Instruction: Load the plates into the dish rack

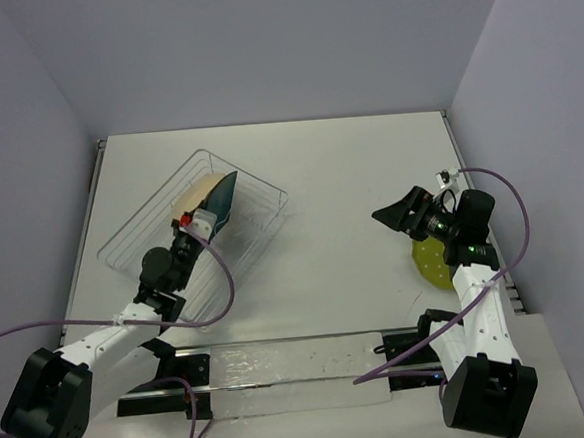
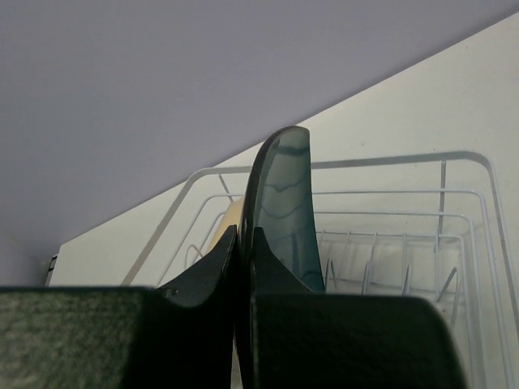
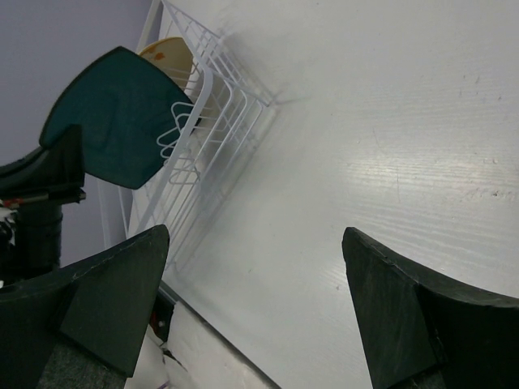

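The pale wire dish rack (image 1: pixel 146 206) lies slanted at the left of the table. A cream floral plate (image 1: pixel 196 191) stands on edge in it. Just in front of that plate the dark teal plate (image 1: pixel 223 195) is upright inside the rack's outline, and my left gripper (image 1: pixel 200 222) is shut on its near edge. In the left wrist view both fingers pinch the teal plate (image 2: pixel 284 207), with the gripper (image 2: pixel 243 232) low over the rack (image 2: pixel 389 193). My right gripper (image 1: pixel 400 214) is open and empty above bare table. The yellow-green plate (image 1: pixel 427 263) lies flat under the right arm.
The right wrist view shows the teal plate (image 3: pixel 113 121), the cream plate (image 3: pixel 166 50) and the rack (image 3: pixel 219 101) at its far left, with the open right gripper (image 3: pixel 255 243) over the white table (image 3: pixel 365 121). A clear plastic sheet (image 1: pixel 282 365) lies between the arm bases.
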Controlling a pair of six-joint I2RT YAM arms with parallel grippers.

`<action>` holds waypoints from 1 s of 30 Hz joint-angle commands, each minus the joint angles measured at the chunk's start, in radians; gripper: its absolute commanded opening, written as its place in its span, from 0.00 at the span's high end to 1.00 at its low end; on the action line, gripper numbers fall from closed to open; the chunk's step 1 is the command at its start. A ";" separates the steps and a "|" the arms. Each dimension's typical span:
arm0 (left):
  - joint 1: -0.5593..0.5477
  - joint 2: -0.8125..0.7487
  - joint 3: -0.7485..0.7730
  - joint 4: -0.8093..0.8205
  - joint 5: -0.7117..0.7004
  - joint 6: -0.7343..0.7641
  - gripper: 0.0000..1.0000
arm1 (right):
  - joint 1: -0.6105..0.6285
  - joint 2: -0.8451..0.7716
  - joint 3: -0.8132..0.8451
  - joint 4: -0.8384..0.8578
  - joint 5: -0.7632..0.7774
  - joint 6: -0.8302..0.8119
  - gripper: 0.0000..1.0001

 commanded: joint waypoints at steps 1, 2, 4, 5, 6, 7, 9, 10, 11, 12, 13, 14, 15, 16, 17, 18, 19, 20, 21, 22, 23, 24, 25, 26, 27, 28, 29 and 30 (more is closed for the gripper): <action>0.002 -0.001 -0.135 0.465 -0.050 0.006 1.00 | 0.012 -0.004 0.038 0.009 0.005 -0.021 0.06; 0.003 -0.002 -0.148 0.483 -0.056 0.003 1.00 | 0.012 -0.006 0.037 0.011 0.006 -0.019 0.06; 0.003 -0.004 -0.152 0.493 -0.057 -0.010 1.00 | 0.013 -0.001 0.036 0.022 0.002 -0.015 0.06; 0.003 -0.001 -0.160 0.517 -0.055 -0.019 1.00 | 0.013 0.002 0.037 0.025 -0.002 -0.015 0.06; 0.003 0.008 -0.180 0.583 -0.042 -0.032 1.00 | 0.013 0.007 0.040 0.027 -0.006 -0.015 0.06; 0.003 0.018 -0.200 0.648 -0.030 -0.044 1.00 | 0.013 0.011 0.042 0.028 -0.009 -0.015 0.06; 0.003 0.056 -0.233 0.798 -0.028 -0.050 1.00 | 0.014 0.011 0.040 0.035 -0.013 -0.014 0.06; 0.003 0.083 -0.249 0.886 -0.033 -0.052 1.00 | 0.015 0.011 0.037 0.040 -0.017 -0.013 0.06; 0.003 0.121 -0.261 0.934 -0.030 -0.061 1.00 | 0.015 0.007 0.034 0.046 -0.018 -0.012 0.06; 0.003 0.126 -0.263 0.938 -0.029 -0.062 1.00 | 0.015 0.006 0.033 0.046 -0.019 -0.010 0.06; 0.003 0.147 -0.261 0.966 -0.011 -0.057 1.00 | 0.015 0.004 0.034 0.043 -0.020 -0.014 0.06; 0.002 0.165 -0.257 0.989 0.005 -0.054 1.00 | 0.015 0.003 0.035 0.040 -0.022 -0.017 0.07; 0.002 0.169 -0.247 0.986 0.009 -0.056 1.00 | 0.015 0.003 0.037 0.040 -0.024 -0.018 0.07; 0.002 0.173 -0.239 0.993 0.011 -0.055 1.00 | 0.015 0.002 0.038 0.040 -0.025 -0.018 0.07; 0.002 0.171 -0.228 0.996 0.014 -0.049 1.00 | 0.016 0.000 0.039 0.041 -0.026 -0.020 0.07; 0.002 0.170 -0.219 0.997 0.019 -0.043 1.00 | 0.016 -0.001 0.039 0.042 -0.025 -0.021 0.07; 0.002 0.171 -0.211 0.998 0.023 -0.034 1.00 | 0.017 -0.002 0.039 0.044 -0.025 -0.020 0.07; 0.002 0.172 -0.202 0.998 0.026 -0.024 1.00 | 0.018 -0.003 0.040 0.046 -0.027 -0.019 0.07; 0.002 0.169 -0.196 0.998 0.030 -0.017 1.00 | 0.018 -0.003 0.041 0.048 -0.028 -0.019 0.07; 0.002 0.161 -0.186 0.998 0.040 -0.009 1.00 | 0.016 -0.002 0.044 0.049 -0.032 -0.018 0.07; 0.002 0.154 -0.179 0.998 0.043 -0.001 1.00 | 0.016 -0.002 0.047 0.049 -0.032 -0.019 0.07; 0.002 0.143 -0.176 0.998 0.049 0.003 1.00 | 0.016 -0.002 0.050 0.047 -0.034 -0.021 0.07; 0.002 0.131 -0.168 0.998 0.049 0.006 1.00 | 0.016 -0.004 0.053 0.046 -0.033 -0.022 0.07; 0.002 0.126 -0.163 0.998 0.046 0.009 1.00 | 0.016 -0.006 0.052 0.047 -0.033 -0.023 0.07; 0.002 0.121 -0.158 0.998 0.047 0.008 1.00 | 0.016 -0.006 0.052 0.048 -0.032 -0.022 0.07; 0.002 0.118 -0.152 0.998 0.047 0.005 1.00 | 0.016 -0.007 0.053 0.050 -0.031 -0.021 0.07; 0.002 0.111 -0.144 0.998 0.054 0.001 1.00 | 0.016 -0.006 0.055 0.052 -0.032 -0.020 0.07; 0.002 0.105 -0.138 0.998 0.062 -0.003 1.00 | 0.016 -0.004 0.057 0.052 -0.034 -0.020 0.07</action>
